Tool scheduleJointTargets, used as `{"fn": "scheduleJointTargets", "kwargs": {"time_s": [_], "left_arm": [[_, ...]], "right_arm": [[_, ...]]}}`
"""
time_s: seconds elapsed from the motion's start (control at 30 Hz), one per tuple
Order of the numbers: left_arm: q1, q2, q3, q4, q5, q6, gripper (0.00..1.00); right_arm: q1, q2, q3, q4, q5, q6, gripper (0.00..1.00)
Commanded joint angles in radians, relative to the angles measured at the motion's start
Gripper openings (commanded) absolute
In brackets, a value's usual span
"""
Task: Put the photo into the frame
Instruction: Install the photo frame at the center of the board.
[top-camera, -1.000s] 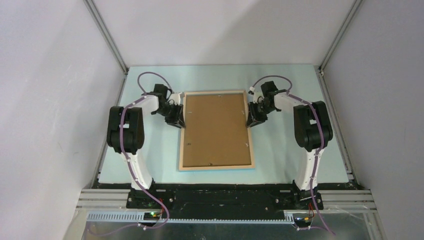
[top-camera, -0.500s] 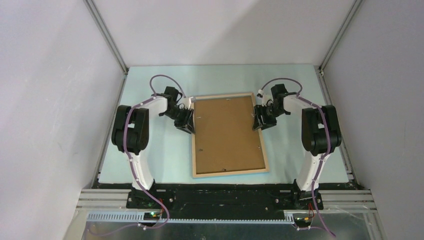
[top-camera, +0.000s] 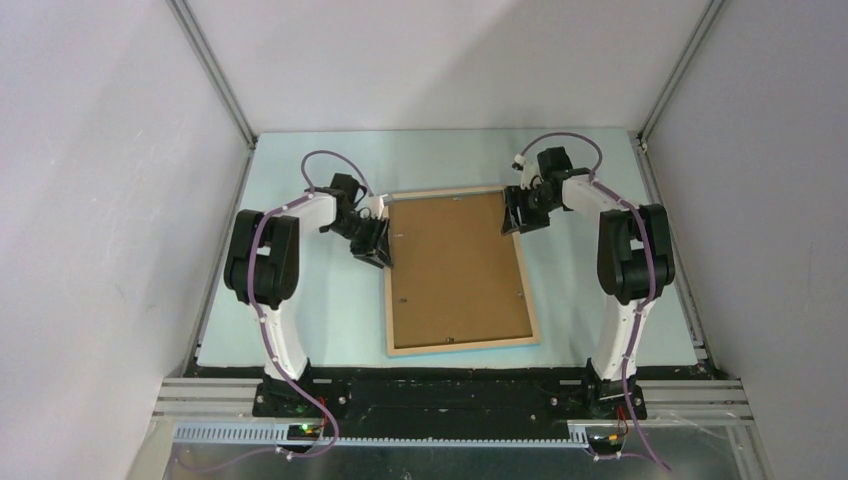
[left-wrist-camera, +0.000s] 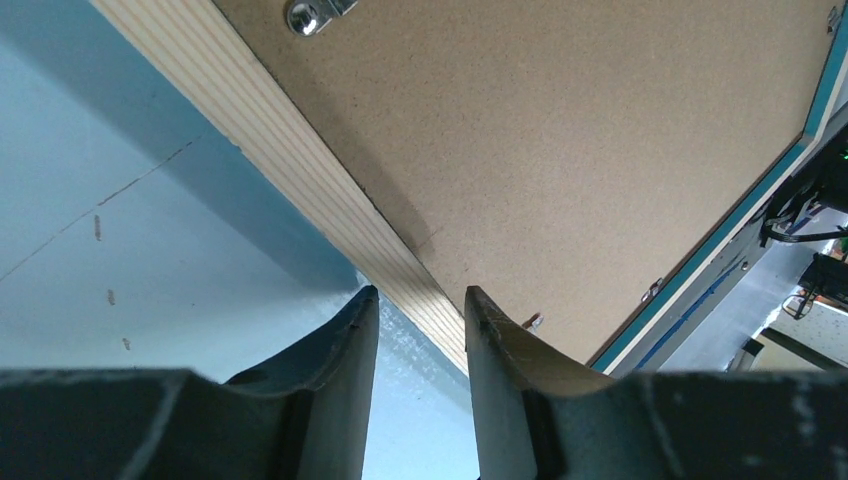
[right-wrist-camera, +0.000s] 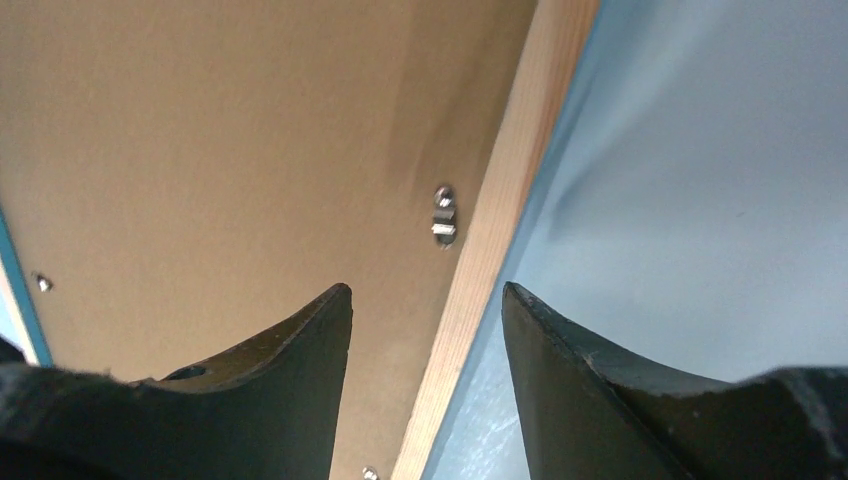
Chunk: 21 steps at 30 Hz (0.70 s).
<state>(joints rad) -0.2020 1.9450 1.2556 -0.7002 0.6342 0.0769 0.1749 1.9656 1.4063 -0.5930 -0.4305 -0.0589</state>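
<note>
The frame (top-camera: 462, 344) lies face down on the table, pale wood rim up, with the brown backing board (top-camera: 455, 270) set in it. The photo is hidden. My left gripper (top-camera: 377, 248) is open at the frame's left rim. In the left wrist view its jaws (left-wrist-camera: 417, 298) stand either side of the wood rim (left-wrist-camera: 290, 170), with a gap. My right gripper (top-camera: 513, 215) is open at the right rim near the far corner. In the right wrist view its jaws (right-wrist-camera: 425, 290) straddle the rim (right-wrist-camera: 510, 180).
The pale blue table mat (top-camera: 300, 300) is walled by grey panels left, right and behind. Small metal tabs (right-wrist-camera: 443, 215) sit on the backing board (right-wrist-camera: 200, 130). The frame's blue edge (left-wrist-camera: 770, 175) shows at the far side in the left wrist view.
The frame slid right and turned slightly with both grippers at its sides. Then my right gripper moved along the right rim toward the far corner; the left stayed.
</note>
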Motion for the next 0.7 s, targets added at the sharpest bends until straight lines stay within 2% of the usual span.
{"fn": "scheduleJointTargets", "kwargs": {"time_s": [0.0, 0.67], "left_arm": [[-0.020, -0.009, 0.011, 0.013, 0.033, -0.013, 0.42], [-0.019, -0.020, 0.007, 0.013, 0.004, -0.014, 0.44]], "right_arm": [[-0.002, 0.058, 0.086, 0.029, 0.067, 0.022, 0.61], [0.035, 0.133, 0.161, 0.001, 0.189, 0.009, 0.55]]}}
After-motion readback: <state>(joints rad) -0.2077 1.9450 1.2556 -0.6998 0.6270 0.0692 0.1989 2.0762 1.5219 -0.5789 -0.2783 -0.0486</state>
